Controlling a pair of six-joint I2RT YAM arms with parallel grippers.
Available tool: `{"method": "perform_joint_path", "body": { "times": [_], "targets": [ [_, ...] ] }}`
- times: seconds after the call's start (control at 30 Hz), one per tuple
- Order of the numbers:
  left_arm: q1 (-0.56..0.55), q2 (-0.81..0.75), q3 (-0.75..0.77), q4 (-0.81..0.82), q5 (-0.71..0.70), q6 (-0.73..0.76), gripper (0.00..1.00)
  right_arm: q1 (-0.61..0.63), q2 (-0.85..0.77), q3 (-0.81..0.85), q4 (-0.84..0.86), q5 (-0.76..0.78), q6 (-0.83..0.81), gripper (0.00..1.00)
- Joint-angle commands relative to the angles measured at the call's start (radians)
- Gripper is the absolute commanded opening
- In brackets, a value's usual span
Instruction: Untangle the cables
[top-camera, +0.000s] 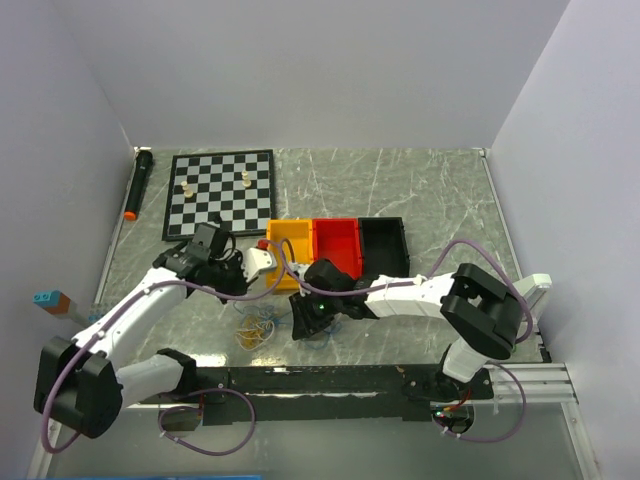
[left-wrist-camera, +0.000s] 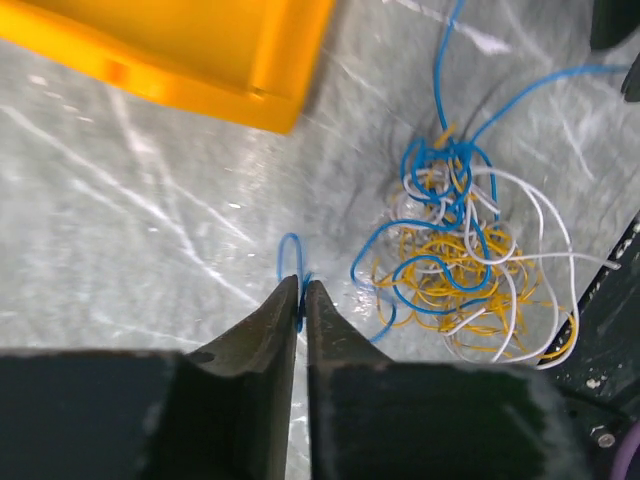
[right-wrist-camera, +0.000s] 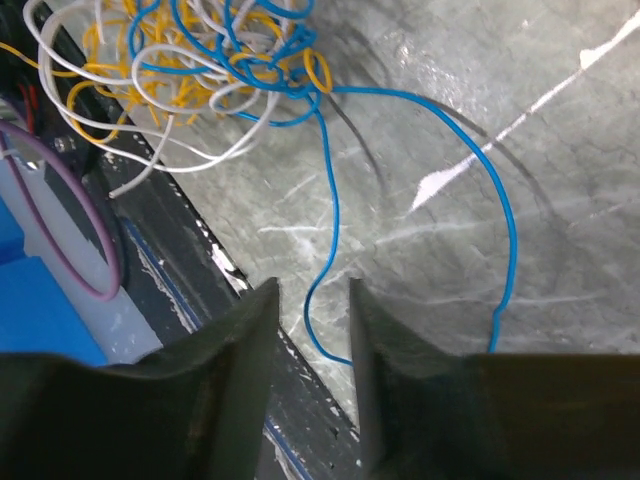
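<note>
L gripper (left-wrist-camera: 302, 292) pinches blue cable (left-wrist-camera: 450, 160); R gripper (right-wrist-camera: 312, 292) agape.

Tight spot near-centre: cable tangle (top-camera: 257, 330) lies just beside the black base rail (top-camera: 330, 380), boxed in on the far side by the yellow bin (top-camera: 285, 243), red bin (top-camera: 337, 242) and black bin (top-camera: 384, 245), both forearms crossing over that strip. Blue cable (right-wrist-camera: 505, 230) arcs loose over the marble beside the tangle and runs between the parted fingers of the right gripper (right-wrist-camera: 312, 290); left gripper (left-wrist-camera: 302, 290), pinched on a loop of it, has bare marble between itself and the yellow bin's corner. Open room: far right of the table (top-camera: 430, 190) past the bins; far left is taken by the chessboard (top-camera: 220, 190) and a black marker (top-camera: 137, 185) along the wall.
</note>
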Motion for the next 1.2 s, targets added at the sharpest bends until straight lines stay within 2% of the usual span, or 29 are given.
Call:
{"method": "perform_joint_path", "body": {
  "times": [0.0,0.03,0.1,0.17,0.2,0.23,0.33,0.37,0.43,0.63,0.83,0.9,1.17],
  "targets": [
    [0.004,-0.067,0.06,-0.017,0.023,-0.049,0.2,0.012,-0.007,0.036,-0.021,0.014,0.002,0.34],
    [0.004,-0.073,0.075,-0.034,0.018,-0.052,0.3,0.012,-0.009,0.035,-0.024,0.02,0.005,0.3],
    [0.004,-0.076,0.104,-0.07,0.027,-0.058,0.42,0.012,-0.016,0.032,-0.027,0.033,0.011,0.25],
    [0.004,-0.079,0.141,-0.113,0.06,-0.067,0.6,0.012,-0.021,0.03,-0.038,0.045,0.011,0.2],
    [0.004,-0.082,0.158,-0.132,0.078,-0.075,0.65,0.012,-0.024,0.029,-0.043,0.053,0.014,0.15],
    [0.004,-0.088,0.17,-0.144,0.105,-0.085,0.66,0.013,-0.027,0.026,-0.046,0.059,0.016,0.1],
    [0.003,-0.116,0.178,-0.169,0.187,-0.101,0.67,0.012,-0.042,0.013,-0.044,0.063,0.023,0.04],
    [0.0,-0.133,0.166,-0.169,0.214,-0.107,0.74,0.012,-0.047,0.009,-0.044,0.068,0.023,0.03],
    [-0.028,-0.142,0.128,-0.184,0.248,-0.086,0.76,0.012,-0.055,0.006,-0.052,0.074,0.028,0.01],
    [-0.155,-0.148,0.014,-0.137,0.173,-0.055,0.77,0.0,-0.084,-0.042,-0.047,0.086,0.057,0.0],
    [-0.18,-0.086,-0.061,-0.039,0.058,0.046,0.78,-0.03,-0.107,-0.09,-0.024,0.05,0.069,0.0],
    [-0.181,-0.063,-0.069,-0.025,0.038,0.098,0.74,-0.033,-0.105,-0.09,-0.021,0.039,0.066,0.0],
    [-0.184,-0.018,-0.082,-0.014,-0.015,0.128,0.74,-0.034,-0.111,-0.096,-0.018,0.028,0.059,0.0]
  ]
}}
